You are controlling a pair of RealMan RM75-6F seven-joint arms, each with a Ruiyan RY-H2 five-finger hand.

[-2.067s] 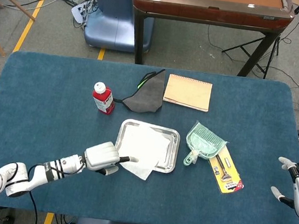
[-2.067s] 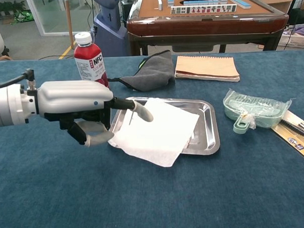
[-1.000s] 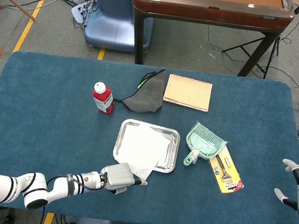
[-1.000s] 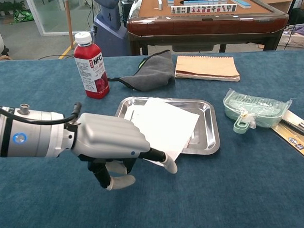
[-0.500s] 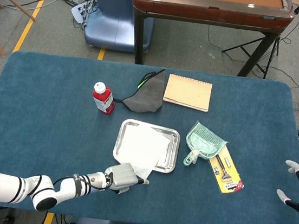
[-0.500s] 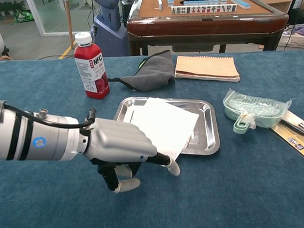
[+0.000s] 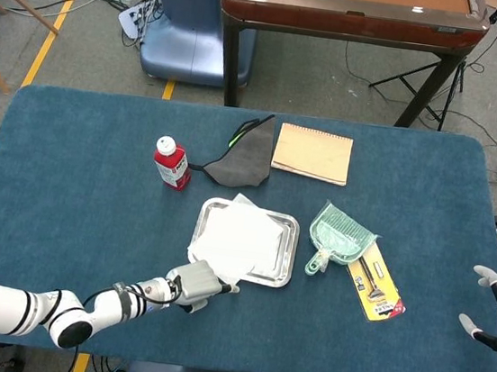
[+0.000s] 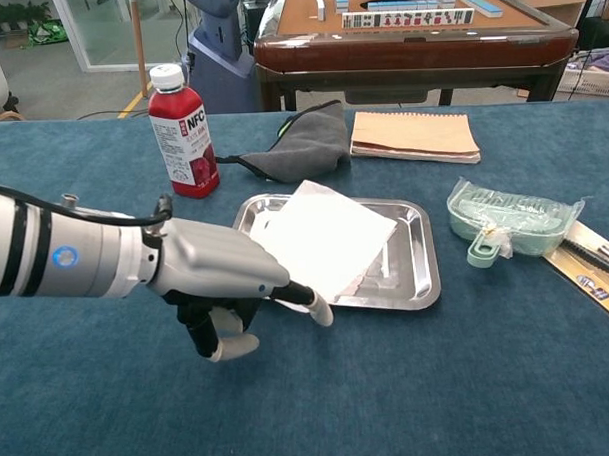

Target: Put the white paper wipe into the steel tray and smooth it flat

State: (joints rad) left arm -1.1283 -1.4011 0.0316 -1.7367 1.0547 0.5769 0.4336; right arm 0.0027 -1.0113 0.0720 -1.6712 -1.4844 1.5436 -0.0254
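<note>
White paper wipe [image 8: 325, 237] is mostly in the steel tray [image 8: 423, 259] now, though its back-left corner pokes over the rim. Left hand [image 8: 221, 281] holds nothing, one finger out nudging the near edge. Next job, I reckon: square it inside and press it flat.

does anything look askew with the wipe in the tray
Yes. The white paper wipe sits rotated in the steel tray: its far corner pokes over the rim and its near edge drapes over the front-left rim beside the left hand.
</note>
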